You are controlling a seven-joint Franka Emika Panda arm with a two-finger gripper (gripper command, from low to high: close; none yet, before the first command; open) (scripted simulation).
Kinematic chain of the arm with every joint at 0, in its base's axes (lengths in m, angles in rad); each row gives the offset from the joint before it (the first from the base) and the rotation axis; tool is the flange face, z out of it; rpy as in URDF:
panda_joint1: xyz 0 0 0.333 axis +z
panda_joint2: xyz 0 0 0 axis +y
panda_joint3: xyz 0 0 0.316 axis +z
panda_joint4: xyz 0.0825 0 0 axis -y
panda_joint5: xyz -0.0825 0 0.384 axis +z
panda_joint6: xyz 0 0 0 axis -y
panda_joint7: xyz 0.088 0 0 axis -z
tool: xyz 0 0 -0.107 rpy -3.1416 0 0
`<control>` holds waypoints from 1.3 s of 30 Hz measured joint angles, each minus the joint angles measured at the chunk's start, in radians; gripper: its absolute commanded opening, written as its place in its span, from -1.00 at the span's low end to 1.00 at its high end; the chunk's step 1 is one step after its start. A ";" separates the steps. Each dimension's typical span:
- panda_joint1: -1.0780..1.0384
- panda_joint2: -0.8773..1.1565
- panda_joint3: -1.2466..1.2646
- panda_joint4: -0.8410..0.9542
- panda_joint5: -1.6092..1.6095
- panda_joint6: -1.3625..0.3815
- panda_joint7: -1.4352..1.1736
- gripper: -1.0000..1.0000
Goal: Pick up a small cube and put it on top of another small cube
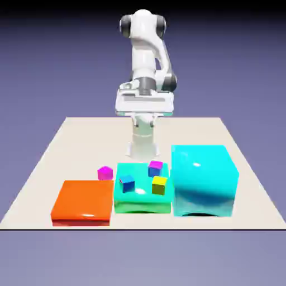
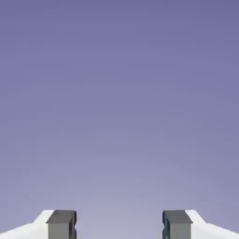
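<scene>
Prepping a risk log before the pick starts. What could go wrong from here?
1. Wrong pick: the pink cube lies on the table beside the green block, which carries three similar small cubes, one magenta-topped.
2. Tight approach: the orange slab and green block flank the pink cube, so a finger may clip them.
3. The claw is open and sees only backdrop.

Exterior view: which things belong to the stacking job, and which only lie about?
For the job: pink cube; blue cube; yellow cube; pink-topped cube; gripper, open.
Lying about: orange slab; green block; big cyan block.
</scene>
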 measured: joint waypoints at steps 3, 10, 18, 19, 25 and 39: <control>-0.010 0.061 -0.072 -0.021 -0.130 -0.061 -0.074 0.00; -0.034 0.202 -0.241 -0.069 -0.435 -0.204 -0.246 0.00; -0.062 0.364 -0.434 -0.124 -0.783 -0.368 -0.443 0.00; -0.065 0.385 -0.458 -0.131 -0.826 -0.389 -0.467 0.00; -0.039 0.552 -0.558 -0.137 -1.002 -0.302 -0.433 0.00; -0.038 0.622 -0.574 -0.120 -1.049 -0.247 -0.388 -1.00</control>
